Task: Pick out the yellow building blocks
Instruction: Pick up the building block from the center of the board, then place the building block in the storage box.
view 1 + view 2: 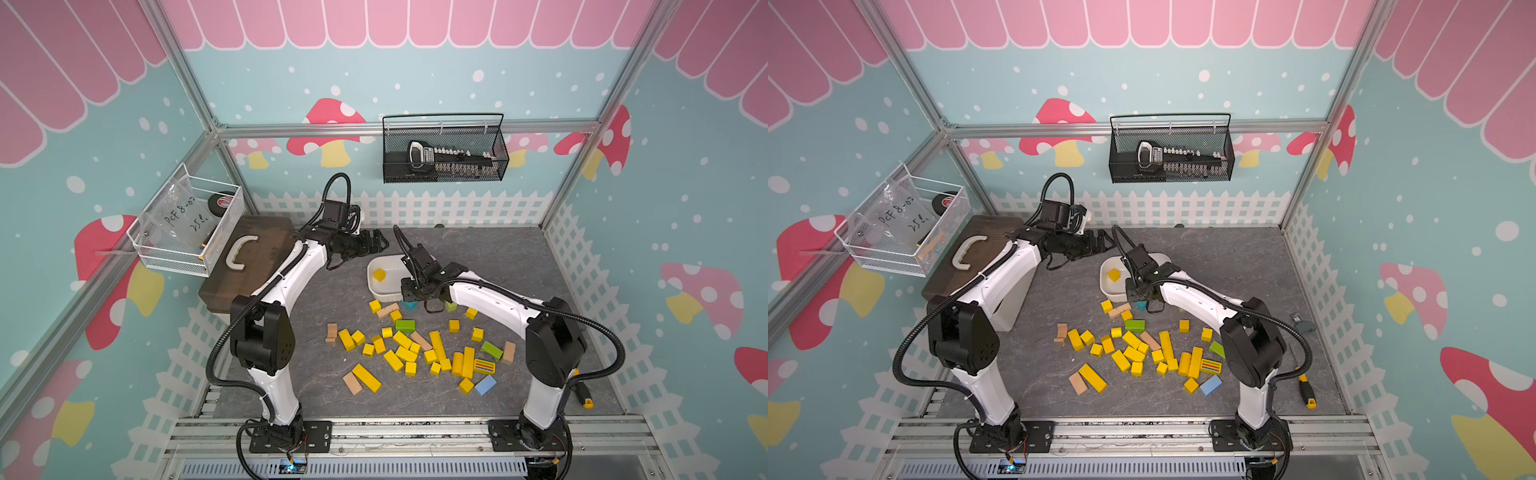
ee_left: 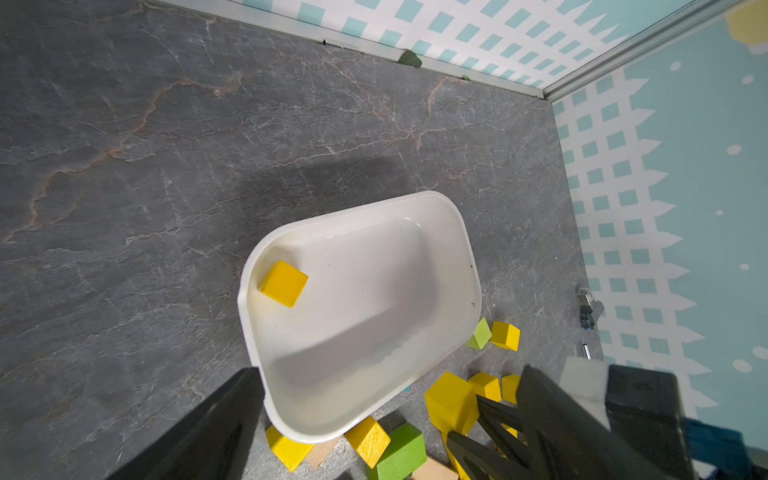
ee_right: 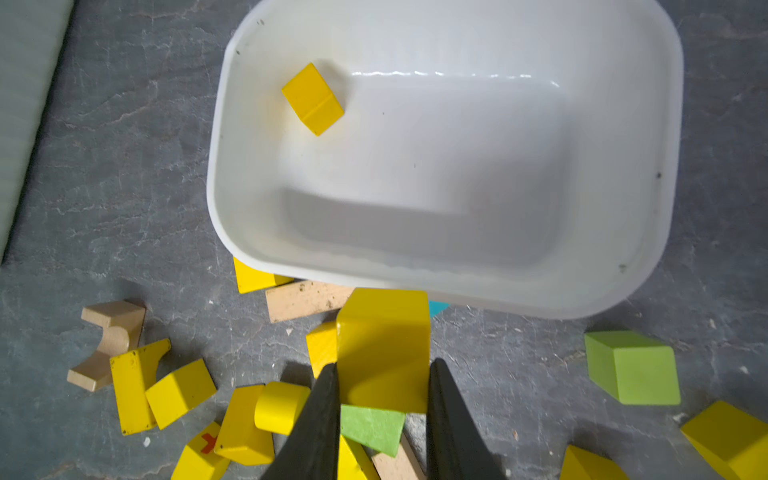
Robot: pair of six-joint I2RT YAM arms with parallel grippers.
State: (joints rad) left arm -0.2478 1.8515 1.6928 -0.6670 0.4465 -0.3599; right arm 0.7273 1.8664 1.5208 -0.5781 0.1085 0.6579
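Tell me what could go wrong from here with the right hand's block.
The right hand pinches the yellow block only at one end, so it could pivot or slip. The block hangs close to the rim of the white tub and may clip it going in. The open left hand hovers by the tub, crowding the drop.

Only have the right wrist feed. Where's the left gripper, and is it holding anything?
Observer: The left gripper hangs open and empty by the far side of the tub.
Operator: The right gripper grips a yellow block. How much yellow is on the table?
Observer: Over twenty yellow blocks lie scattered there, between the arm bases and the tub.
Operator: Any odd ones?
Observer: A striped block lies beside a blue block at the pile's right edge.
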